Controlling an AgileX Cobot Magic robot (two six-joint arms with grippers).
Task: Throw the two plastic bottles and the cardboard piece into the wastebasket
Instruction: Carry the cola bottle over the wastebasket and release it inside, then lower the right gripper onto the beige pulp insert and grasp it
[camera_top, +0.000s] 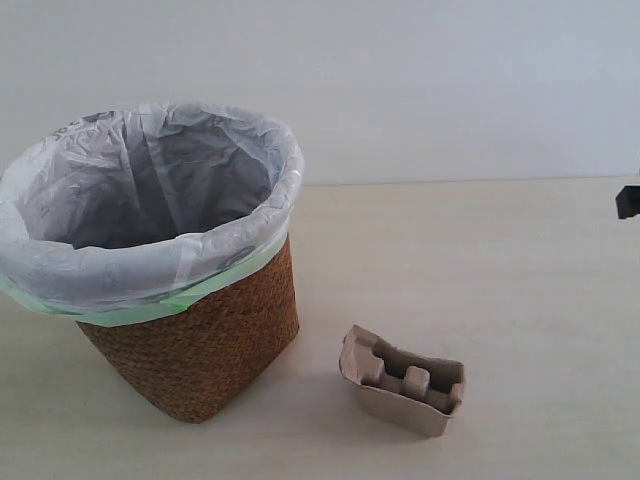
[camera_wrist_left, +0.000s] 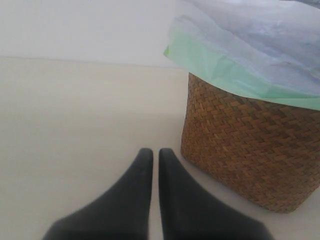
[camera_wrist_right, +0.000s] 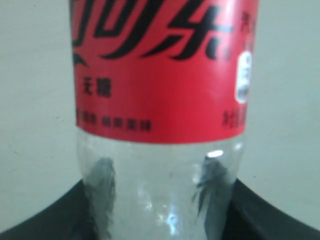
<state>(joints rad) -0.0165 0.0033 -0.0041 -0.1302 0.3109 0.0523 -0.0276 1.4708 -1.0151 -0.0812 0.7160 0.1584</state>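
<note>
left gripper (camera_wrist_left: 152, 152): fingers pressed together, empty, basket (camera_wrist_left: 240, 165) just beside and ahead of them. cardboard (camera_top: 405, 385) lies on the table (camera_top: 500, 260) near the basket, no fingers near it. right gripper (camera_wrist_right: 160, 210): fingers pinch the red-label bottle (camera_wrist_right: 160, 75), clear lower part between them. step looks like taking the bottle to the basket; next move needs it over the rim, then fingers spread. counts: 1 basket, 1 cardboard, 1 bottle seen; 2nd bottle not in view.
</note>
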